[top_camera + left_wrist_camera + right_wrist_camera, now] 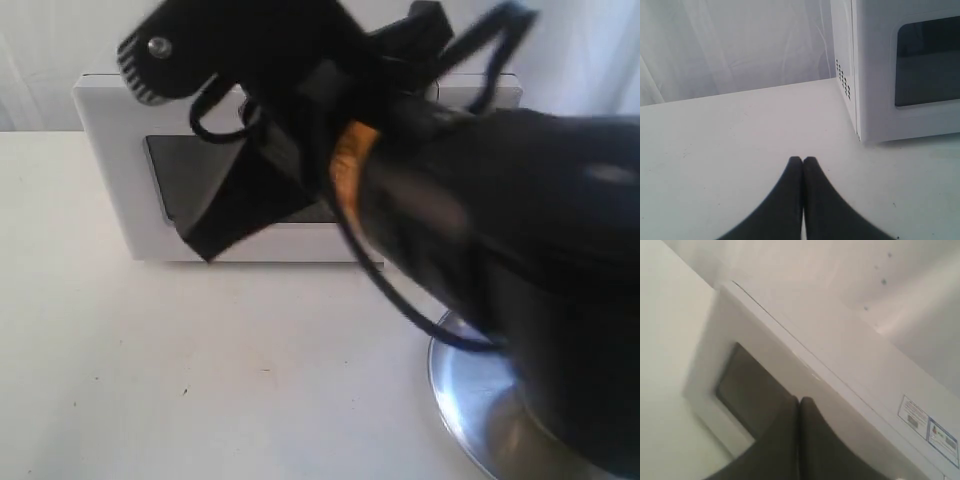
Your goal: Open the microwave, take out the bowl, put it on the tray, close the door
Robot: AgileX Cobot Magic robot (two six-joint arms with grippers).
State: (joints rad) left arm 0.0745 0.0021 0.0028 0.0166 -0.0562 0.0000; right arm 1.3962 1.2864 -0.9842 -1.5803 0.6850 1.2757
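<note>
Microwave [110, 130] behind on the table [200, 370]; tray [462, 400] nearer, right, apparently under arm [540, 260].

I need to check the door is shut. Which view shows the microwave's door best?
The left wrist view: the door is sharp, unblocked, flush with the microwave. In the exterior view the right arm covers most of it; the right wrist view shows it blurred and tilted.
</note>
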